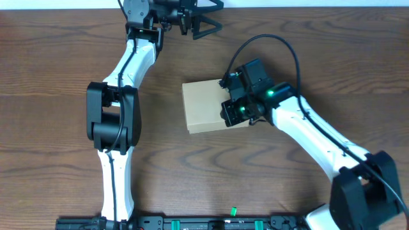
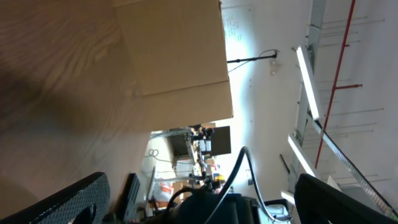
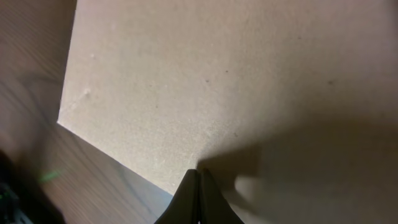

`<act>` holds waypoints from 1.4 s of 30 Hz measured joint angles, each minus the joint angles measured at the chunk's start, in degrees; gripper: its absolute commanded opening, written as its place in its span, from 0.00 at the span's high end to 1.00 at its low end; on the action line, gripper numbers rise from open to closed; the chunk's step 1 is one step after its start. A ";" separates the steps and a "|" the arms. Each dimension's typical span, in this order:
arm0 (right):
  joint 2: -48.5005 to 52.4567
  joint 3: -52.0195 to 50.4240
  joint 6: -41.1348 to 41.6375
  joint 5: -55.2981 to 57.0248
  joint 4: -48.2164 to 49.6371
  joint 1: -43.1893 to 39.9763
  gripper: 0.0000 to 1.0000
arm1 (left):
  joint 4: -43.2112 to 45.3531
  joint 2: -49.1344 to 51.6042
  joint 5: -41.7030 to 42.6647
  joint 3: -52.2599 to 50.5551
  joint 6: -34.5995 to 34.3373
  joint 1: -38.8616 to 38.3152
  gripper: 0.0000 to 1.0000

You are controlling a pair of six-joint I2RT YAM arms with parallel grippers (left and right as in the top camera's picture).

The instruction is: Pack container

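Right wrist view shows my right gripper (image 3: 199, 183) clenched on nothing, its tips on or just above the closed top of the container (image 3: 217, 74), near one edge. I judge this is the lid-closing step, and next I open my right gripper and move it away from the box. Outward, I count one container mid-table (image 1: 51, 64), no loose items, and the left gripper (image 1: 203, 20) spread wide and empty, well apart at the far edge.
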 measured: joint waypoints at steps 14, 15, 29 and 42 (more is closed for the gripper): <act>1.07 2.23 -0.28 -1.51 3.37 2.16 0.01 | 0.00 0.00 0.00 0.00 0.00 1.60 0.04; 0.63 2.21 -0.42 -1.22 3.54 2.21 0.01 | 0.00 0.00 0.00 0.00 0.02 1.57 0.04; -12.55 3.19 -0.66 5.70 -2.45 1.29 0.01 | 0.52 0.00 0.00 0.00 0.00 1.57 0.04; -35.87 5.11 -8.66 8.57 -14.86 -18.67 0.01 | 2.86 0.00 0.00 0.00 -0.66 5.03 0.04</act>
